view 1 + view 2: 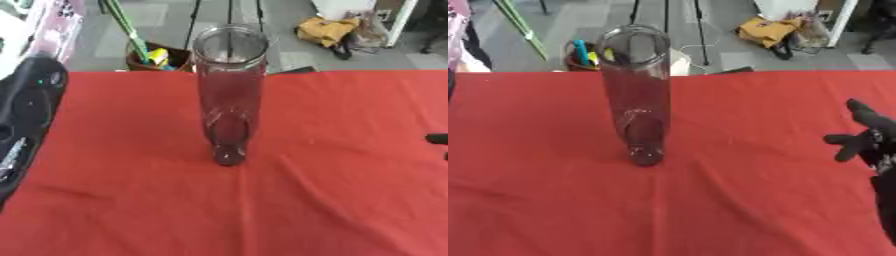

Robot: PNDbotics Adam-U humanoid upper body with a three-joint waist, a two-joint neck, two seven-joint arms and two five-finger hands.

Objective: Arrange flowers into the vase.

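A tall clear glass cylinder vase (228, 95) is stood upright on the red cloth-covered table (332, 200), between the table's left and right edges and closer to the far edge than to the near one. Its round mouth is seen open at the top; nothing is seen inside it. The far edge of the table is seen as a straight line behind the vase, with grey floor beyond it. Bare cloth is seen on every side of the vase, with shallow creases near its base and toward the near edge.

The black left arm (26, 115) is seen over the left edge of the table, well apart from the vase; the left hand itself is not shown, so the state of its fingers cannot be told. The black right hand (868, 137) is held near the right edge, apart from the vase, with its fingers relaxed and spread and pointed toward the middle of the table, gripping nothing.
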